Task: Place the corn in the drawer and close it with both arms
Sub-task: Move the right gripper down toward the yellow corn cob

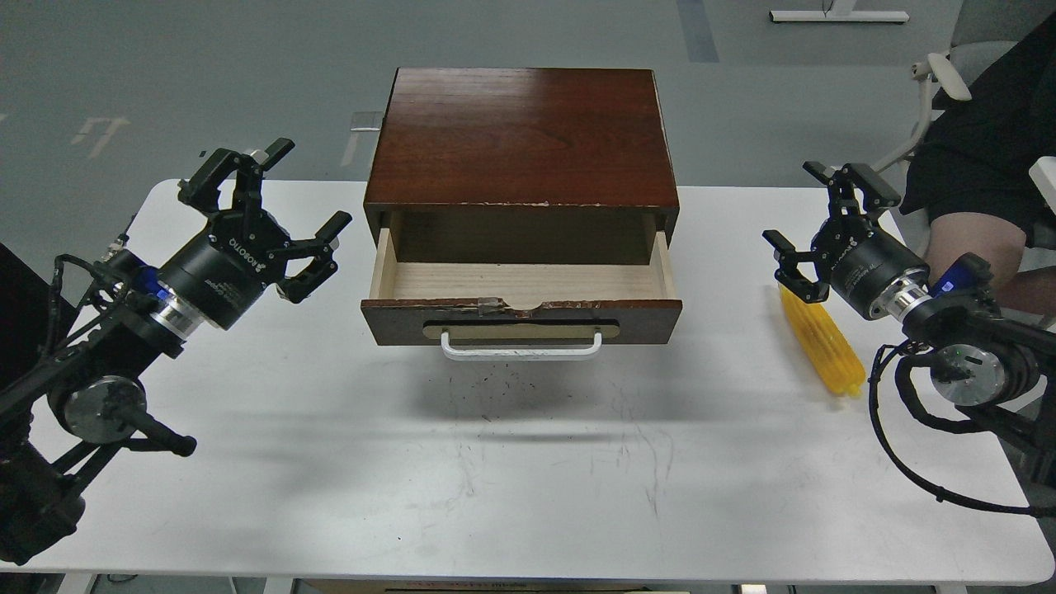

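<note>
Drawer stands pulled out, empty, at 12 o'clock on the counter. Corn lies at 3 o'clock, just under my right pincer, fingers apart. Left pincer also spread, idle. Risk: glossy cob rolls or slips from a shallow grip.

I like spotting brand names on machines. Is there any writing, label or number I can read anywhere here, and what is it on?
"ROBOTIQ": white letters on the body of the left hand.
A smaller white line below it: too blurred to read.
White lettering on the right hand: too small to read.
Nothing readable on the drawer, corn or table.
</note>
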You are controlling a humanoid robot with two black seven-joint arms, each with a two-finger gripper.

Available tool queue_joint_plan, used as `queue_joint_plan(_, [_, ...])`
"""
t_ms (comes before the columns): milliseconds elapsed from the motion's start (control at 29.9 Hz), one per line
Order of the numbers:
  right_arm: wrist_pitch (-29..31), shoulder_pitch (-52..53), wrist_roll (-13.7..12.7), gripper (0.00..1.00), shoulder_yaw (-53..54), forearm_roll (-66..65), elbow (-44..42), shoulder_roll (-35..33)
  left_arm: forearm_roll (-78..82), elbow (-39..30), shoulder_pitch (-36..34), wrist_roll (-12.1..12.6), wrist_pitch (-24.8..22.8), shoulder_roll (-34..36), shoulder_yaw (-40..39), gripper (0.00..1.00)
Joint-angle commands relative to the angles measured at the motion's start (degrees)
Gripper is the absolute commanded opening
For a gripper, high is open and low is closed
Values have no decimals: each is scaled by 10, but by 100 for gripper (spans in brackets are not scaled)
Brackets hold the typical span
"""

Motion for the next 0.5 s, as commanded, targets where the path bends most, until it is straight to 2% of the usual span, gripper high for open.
queue_joint_plan(0, [2, -4, 0, 99, 0, -1, 1, 0, 0, -1, 3, 0, 0, -6, -6, 100])
queue_joint_plan(334, [2, 1, 0, 99, -6, -11, 8, -11, -1, -1, 5, -2, 6, -11, -7, 100])
queue_joint_plan(468, [5, 9, 0, 100, -4, -47, 11, -54, 0, -1, 6, -4, 5, -11, -3, 100])
